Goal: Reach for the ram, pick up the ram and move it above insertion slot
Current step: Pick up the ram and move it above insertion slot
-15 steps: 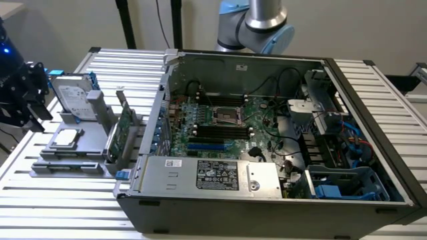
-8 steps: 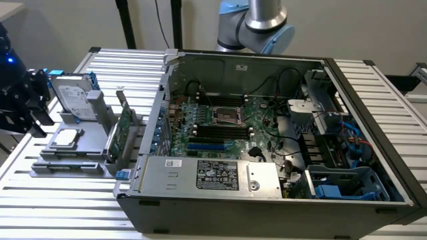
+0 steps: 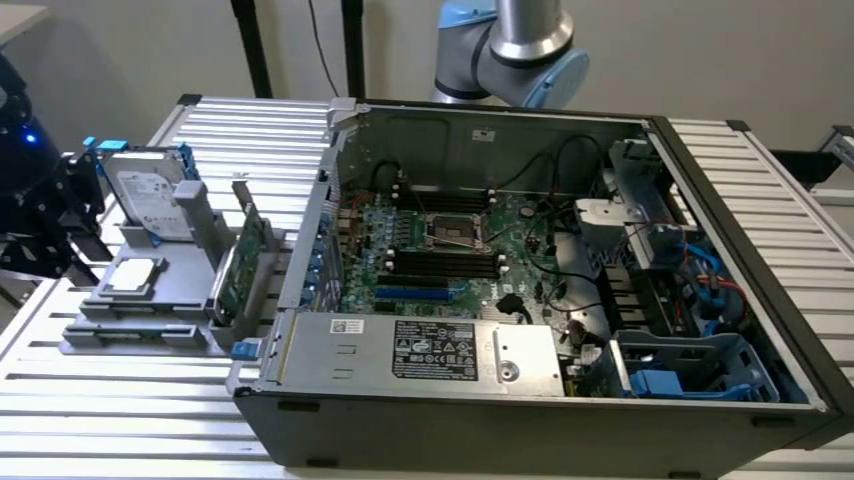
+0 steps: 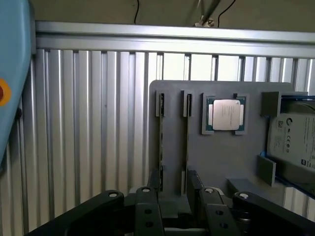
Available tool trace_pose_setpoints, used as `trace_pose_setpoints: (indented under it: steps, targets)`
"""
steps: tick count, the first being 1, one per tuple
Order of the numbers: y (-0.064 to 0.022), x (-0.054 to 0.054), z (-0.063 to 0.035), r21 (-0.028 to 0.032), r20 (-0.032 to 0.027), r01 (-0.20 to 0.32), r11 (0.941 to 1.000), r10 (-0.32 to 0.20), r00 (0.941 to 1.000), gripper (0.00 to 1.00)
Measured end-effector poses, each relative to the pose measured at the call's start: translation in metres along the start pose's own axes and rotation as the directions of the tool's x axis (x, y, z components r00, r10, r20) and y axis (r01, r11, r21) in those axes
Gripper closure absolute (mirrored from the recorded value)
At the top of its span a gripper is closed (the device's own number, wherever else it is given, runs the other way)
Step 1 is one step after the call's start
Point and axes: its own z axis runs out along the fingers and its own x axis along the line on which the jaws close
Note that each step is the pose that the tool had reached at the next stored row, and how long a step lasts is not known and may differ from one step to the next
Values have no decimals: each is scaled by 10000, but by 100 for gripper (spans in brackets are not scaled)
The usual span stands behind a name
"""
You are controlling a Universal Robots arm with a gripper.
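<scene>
At the exterior view's left the gripper (image 4: pixel 173 189) hangs near the grey holder (image 4: pixel 221 162), with its fingers apart and holding nothing. The ram (image 4: pixel 161 142) stands on edge in a slot of the holder, untouched. It looks light, stiff and fragile; I would pinch its flat faces near the middle. Further right lies the open computer case (image 3: pixel 441 430).

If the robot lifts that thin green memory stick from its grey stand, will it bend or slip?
Probably stiff: the ram is a flat circuit board standing on edge in the grey holder. Likely light, being so thin. Its exposed board face looks delicate, so a hard squeeze might harm it.
</scene>
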Motion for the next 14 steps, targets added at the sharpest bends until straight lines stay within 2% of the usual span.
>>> trace_pose_setpoints:
  steps: [14]
  targets:
    - [36, 26, 254, -1, 0, 46, 10000, -46, 10000, 64]
